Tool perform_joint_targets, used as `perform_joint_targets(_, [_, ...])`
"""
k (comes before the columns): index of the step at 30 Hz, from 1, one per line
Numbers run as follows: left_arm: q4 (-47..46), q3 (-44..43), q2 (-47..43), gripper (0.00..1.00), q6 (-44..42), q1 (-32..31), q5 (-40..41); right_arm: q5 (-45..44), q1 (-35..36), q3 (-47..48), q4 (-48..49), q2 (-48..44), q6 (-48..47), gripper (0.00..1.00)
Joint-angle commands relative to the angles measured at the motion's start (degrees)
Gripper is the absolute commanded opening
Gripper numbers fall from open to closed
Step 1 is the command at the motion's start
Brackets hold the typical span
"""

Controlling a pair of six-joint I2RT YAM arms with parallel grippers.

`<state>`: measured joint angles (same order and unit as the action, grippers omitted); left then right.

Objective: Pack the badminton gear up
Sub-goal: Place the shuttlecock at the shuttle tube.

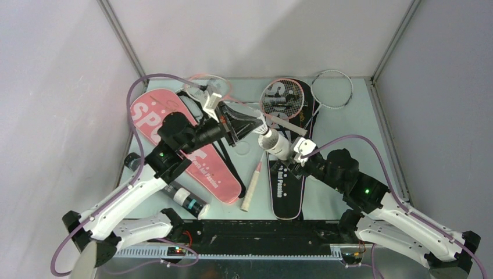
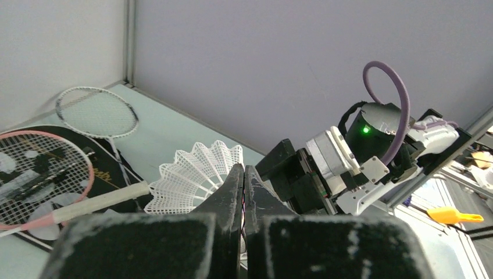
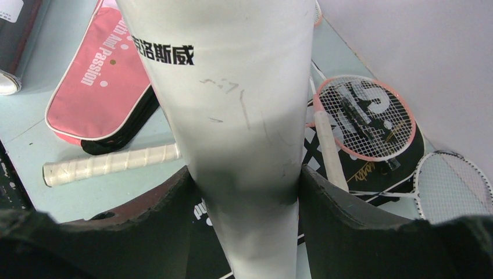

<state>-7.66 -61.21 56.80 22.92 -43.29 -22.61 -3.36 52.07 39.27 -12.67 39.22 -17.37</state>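
top external: looking steeply down on the table (image 1: 346, 136) from above its near edge. left wrist: facing rightward, low and close. right wrist: looking close past the white tube (image 3: 244, 116). all three sharing the pink-rimmed racket head (image 1: 282, 99) (image 2: 35, 174) (image 3: 366, 116).

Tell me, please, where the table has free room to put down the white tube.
The largest bare patch lies right of the black cover, on the near side of the white racket head, up to the right wall. Between the pink cover and black cover it is crowded: a racket grip lies there.
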Motion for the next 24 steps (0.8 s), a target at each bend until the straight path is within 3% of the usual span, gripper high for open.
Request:
perform_joint_targets(1, [-4.2, 0.5, 1.1, 0.0, 0.5, -2.9, 0.3, -0.7, 0.4, 3.0, 4.2, 0.2, 0.9, 0.53])
perform_joint_targets(2, [-4.1, 0.7, 1.6, 0.01, 0.6, -3.4, 0.4, -0.8, 0.3, 3.2, 4.2, 0.2, 0.7, 0.53])
perform_joint_targets(4, [-4.7, 1.4, 2.1, 0.13, 1.8, -3.7, 0.2, -0.9, 0.3, 3.4, 4.1, 0.5, 0.3, 0.53])
perform_joint_targets(7, [-3.0, 1.4, 2.0, 0.5, 2.3, -3.8, 0.3, -0.6, 0.3, 3.6, 3.7, 0.3, -0.1, 0.53])
perform_joint_targets(9, [0.9, 0.5, 1.2, 0.64, 2.3, -3.9, 2.9, -0.2, 0.4, 3.6, 3.3, -0.1, -0.2, 0.53])
perform_joint_targets(11, [4.6, -0.8, 0.3, 0.72, 1.8, -3.8, 5.4, 0.3, 0.4, 3.6, 2.9, -0.6, -0.4, 0.53])
perform_joint_targets(16, [17.3, -5.9, -0.3, 0.76, -0.8, -3.8, 11.8, 1.9, 0.5, 3.5, 2.0, -1.7, -1.4, 0.53])
perform_joint_targets(24, [30.0, -14.5, 4.5, 0.75, -3.8, -3.8, 10.2, 3.5, 0.6, 3.5, 1.9, -2.8, -2.1, 0.53])
